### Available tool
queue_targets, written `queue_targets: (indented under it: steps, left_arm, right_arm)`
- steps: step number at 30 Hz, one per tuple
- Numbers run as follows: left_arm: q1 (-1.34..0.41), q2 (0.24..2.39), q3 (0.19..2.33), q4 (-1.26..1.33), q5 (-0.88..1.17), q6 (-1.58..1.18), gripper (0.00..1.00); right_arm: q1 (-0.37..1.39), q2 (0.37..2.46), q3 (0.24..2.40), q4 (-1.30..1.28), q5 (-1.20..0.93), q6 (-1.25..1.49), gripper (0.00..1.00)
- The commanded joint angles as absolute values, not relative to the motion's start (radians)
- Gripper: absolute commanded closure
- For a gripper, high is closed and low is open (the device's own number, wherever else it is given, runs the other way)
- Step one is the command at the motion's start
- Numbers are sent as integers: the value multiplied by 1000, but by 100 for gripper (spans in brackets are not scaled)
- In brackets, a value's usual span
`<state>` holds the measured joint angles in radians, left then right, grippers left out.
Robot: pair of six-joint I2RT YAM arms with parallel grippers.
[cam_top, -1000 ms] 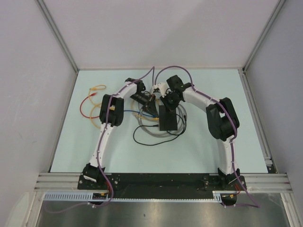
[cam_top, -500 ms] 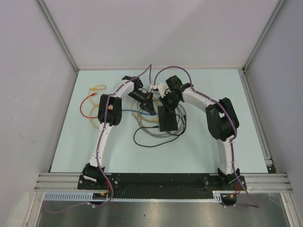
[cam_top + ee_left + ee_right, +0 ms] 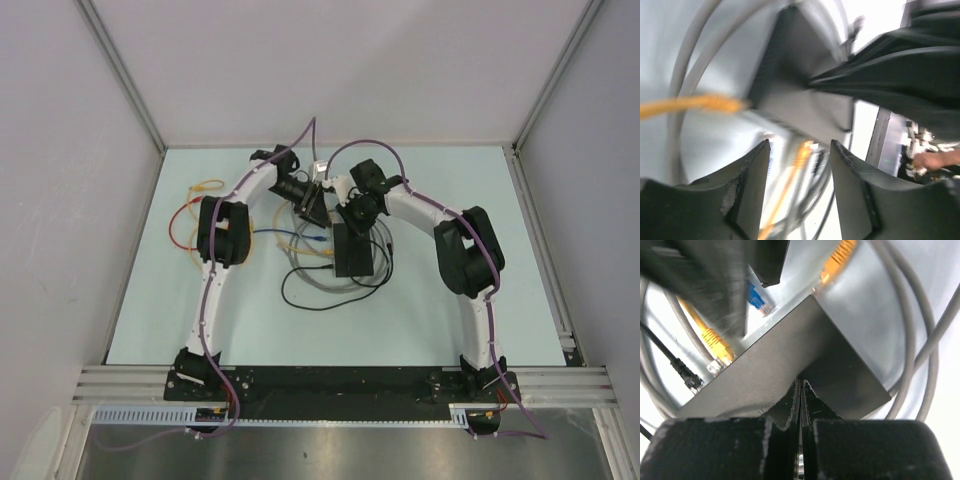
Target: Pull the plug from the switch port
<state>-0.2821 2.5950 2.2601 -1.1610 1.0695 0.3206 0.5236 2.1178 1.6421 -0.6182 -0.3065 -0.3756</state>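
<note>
switch (image 3: 355, 255) lies mid tabletop (image 3: 440, 320), a little toward the far edge. long axis runs near to far, socket edge faces the tabletop's left edge.

left gripper (image 3: 308, 205) sits just beside that socket edge, off its far-left end, so it is the nearer arm for the plugs. its jaws stand partly apart with nothing between them; wrist view is blurred.

blue plug (image 3: 758, 303) and yellow plug (image 3: 714, 345) lie along the socket edge. blue looks just clear of it; cannot tell whether yellow is seated.

right gripper (image 3: 352, 218): jaws pressed together, gripping nothing, tips down on the switch's top face near its far end. my guess is it pins the box. any pull should run toward the left edge.
</note>
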Motion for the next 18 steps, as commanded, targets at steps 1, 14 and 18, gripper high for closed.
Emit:
queue_targets:
  steps: [1, 14, 18]
  left_arm:
    - [-235, 2335, 2283, -1009, 1063, 267, 40]
    - [-167, 2109, 2051, -1207, 733, 600, 33]
    - [-147, 2095, 2022, -1134, 725, 534, 30]
  right_arm:
    - [523, 2223, 1582, -764, -235, -394, 100]
    - [518, 2237, 1606, -747, -252, -387, 99]
    - [512, 2279, 1647, -779, -244, -361, 100]
